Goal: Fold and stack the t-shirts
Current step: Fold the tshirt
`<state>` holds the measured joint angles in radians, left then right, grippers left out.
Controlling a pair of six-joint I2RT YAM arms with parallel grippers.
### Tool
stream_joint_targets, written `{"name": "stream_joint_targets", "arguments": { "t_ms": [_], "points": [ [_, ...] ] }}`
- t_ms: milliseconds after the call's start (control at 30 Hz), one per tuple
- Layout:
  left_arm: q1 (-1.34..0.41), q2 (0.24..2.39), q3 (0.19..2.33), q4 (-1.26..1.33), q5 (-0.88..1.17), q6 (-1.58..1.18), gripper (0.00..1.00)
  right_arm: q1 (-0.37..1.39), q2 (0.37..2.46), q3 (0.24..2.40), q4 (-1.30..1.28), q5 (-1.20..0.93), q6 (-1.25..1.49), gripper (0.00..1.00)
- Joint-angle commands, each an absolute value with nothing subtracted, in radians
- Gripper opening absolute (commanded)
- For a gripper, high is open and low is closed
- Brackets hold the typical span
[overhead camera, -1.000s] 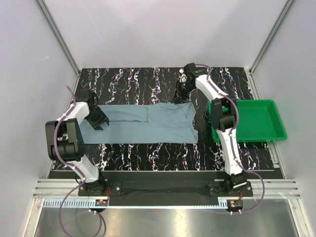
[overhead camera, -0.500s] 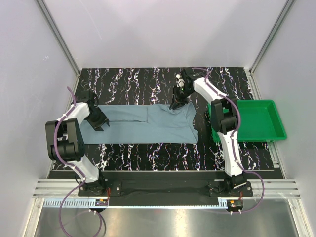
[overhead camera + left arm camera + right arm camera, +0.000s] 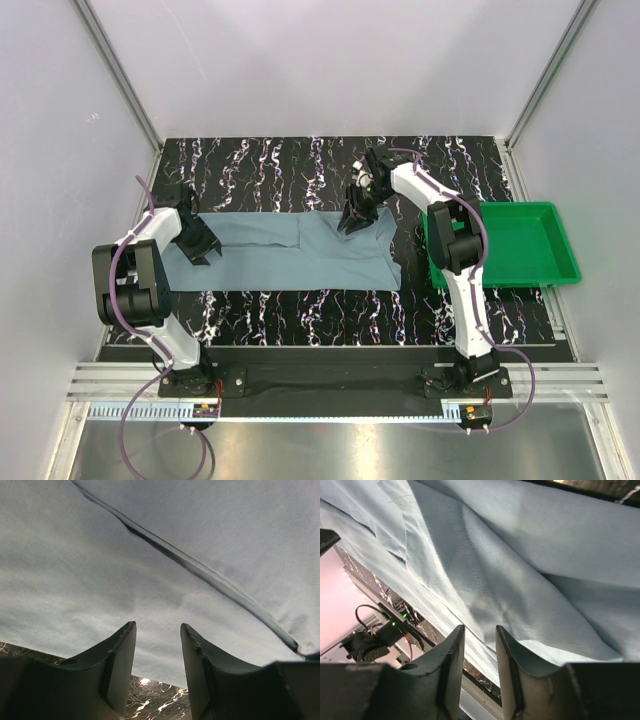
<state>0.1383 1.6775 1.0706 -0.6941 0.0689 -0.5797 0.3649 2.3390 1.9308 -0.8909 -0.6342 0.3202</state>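
Right claw [image 3: 351, 222] farther over t-shirt [image 3: 262, 256], black marbled table [image 3: 270, 162]

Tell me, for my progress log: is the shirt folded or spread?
Partly folded: the shirt lies as a long narrow strip, layers overlapping toward the tray. Not yet a compact fold.

We looked down from above and behind the arms onto the whole table [image 3: 250, 150], we sat very close over the left end of the t-shirt [image 3: 150, 580] on the left wrist, equally close over its far right part on the right wrist, all three views shared that cloth.
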Motion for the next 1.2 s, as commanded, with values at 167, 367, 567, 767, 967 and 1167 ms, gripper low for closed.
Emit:
{"name": "stream_joint_targets", "arguments": {
  "t_ms": [167,367,567,767,967,1167],
  "points": [
    [0.137,1.646,1.083,-0.681,0.080,-0.569,0.46,0.377,2.290,1.980,-0.867,-0.756,0.310,0.45],
    [0.135,1.647,1.077,-0.673,0.089,-0.574,0.45,0.376,2.380,2.045,-0.732,-0.790,0.474,0.38],
    [0.135,1.634,1.060,-0.672,0.094,-0.568,0.45,0.388,2.520,2.137,-0.600,-0.874,0.658,0.11],
    [0.137,1.618,1.048,-0.675,0.097,-0.563,0.46,0.423,2.600,2.158,-0.506,-0.923,0.751,0.04],
    [0.135,1.620,1.063,-0.684,0.098,-0.560,0.45,0.440,2.663,2.180,-0.472,-0.925,0.805,0.04],
    [0.135,1.603,1.089,-0.703,0.071,-0.535,0.46,0.439,2.622,2.305,-0.635,-0.859,0.679,0.04]
  ]
}}
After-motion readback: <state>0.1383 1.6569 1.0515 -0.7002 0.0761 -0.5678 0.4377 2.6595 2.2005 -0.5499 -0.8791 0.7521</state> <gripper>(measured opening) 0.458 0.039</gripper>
